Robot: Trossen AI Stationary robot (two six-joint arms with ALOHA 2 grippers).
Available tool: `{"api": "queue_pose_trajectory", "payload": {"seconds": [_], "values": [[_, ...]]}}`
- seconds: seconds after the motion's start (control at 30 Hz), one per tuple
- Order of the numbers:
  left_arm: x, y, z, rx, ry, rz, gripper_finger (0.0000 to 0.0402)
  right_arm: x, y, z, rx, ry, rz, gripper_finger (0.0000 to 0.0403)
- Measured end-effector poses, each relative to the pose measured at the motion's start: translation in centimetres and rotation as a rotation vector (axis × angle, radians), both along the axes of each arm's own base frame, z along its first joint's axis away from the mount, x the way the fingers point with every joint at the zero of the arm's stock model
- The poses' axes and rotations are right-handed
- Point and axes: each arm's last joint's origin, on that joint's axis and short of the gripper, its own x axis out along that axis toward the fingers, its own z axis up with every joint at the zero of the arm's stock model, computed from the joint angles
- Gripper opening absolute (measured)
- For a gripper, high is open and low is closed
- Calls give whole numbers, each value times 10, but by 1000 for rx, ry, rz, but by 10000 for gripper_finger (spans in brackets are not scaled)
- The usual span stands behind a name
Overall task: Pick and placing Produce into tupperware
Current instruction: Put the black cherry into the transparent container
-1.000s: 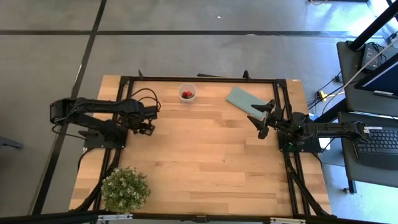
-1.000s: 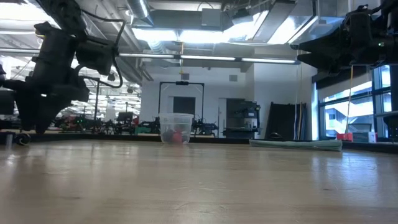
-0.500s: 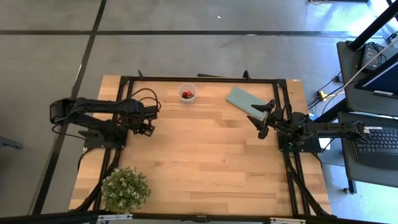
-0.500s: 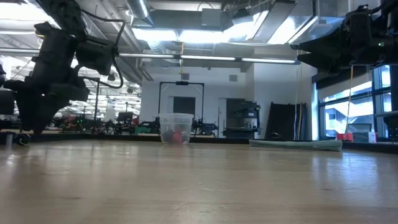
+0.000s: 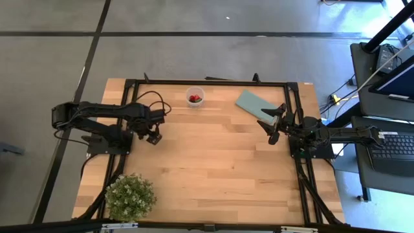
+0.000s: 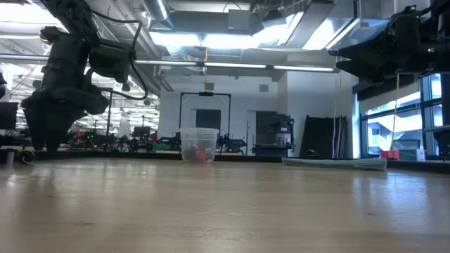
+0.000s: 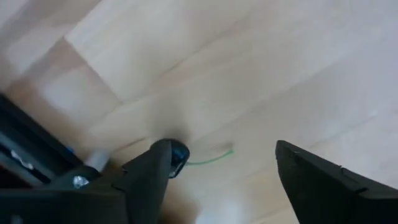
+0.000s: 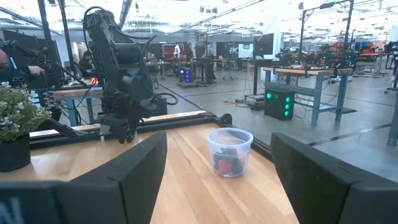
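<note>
Two arms over one long wooden table, and right now neither is carrying anything. Biggest thing near the left arm's side is the potted plant, parked at the near corner, well away from the action. Across the way a flat teal piece lies by the right arm.

Now the tupperware: small clear round cup, standing upright at the far edge of the table, between the two arms. It looks featherlight and thin-walled, so I'd judge it will skid or tip at a nudge and flex under a squeeze. Best left alone and approached from straight above the open mouth.

Left gripper hangs low over bare wood, well apart from the cup, fingers spread with nothing between them. Beside one fingertip the wrist camera catches a small dark round bit with a thin green stem; I can't tell whether that is a berry.

Right gripper waits near the teal piece, jaws wide and empty.

Smallest of all, the produce: red and dark pieces sitting in the bottom of the cup. Tiny, round, probably soft-skinned, so they'll likely roll and bruise. Fingertips across the widest part, gentle pinch, I reckon.
</note>
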Motion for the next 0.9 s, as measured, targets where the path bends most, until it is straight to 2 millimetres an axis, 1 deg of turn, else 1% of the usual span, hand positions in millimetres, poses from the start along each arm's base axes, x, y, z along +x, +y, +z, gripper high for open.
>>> {"api": "queue_pose_trajectory", "payload": {"seconds": [0.2,0.33,0.53,0.73,0.83,0.9], "values": [[0,0,0,9,-5,-122,298,0,0,0,0,0,0,288],[-1,1,0,20,2,-139,300,0,0,0,2,-1,1,288],[0,2,0,37,-10,-280,300,0,0,0,2,-1,1,288],[-1,1,0,37,2,-276,300,0,0,0,5,-2,1,288],[-4,0,0,21,40,-263,300,0,0,0,5,-2,1,288],[-6,0,0,18,50,-289,300,0,0,0,6,-2,1,288]]}}
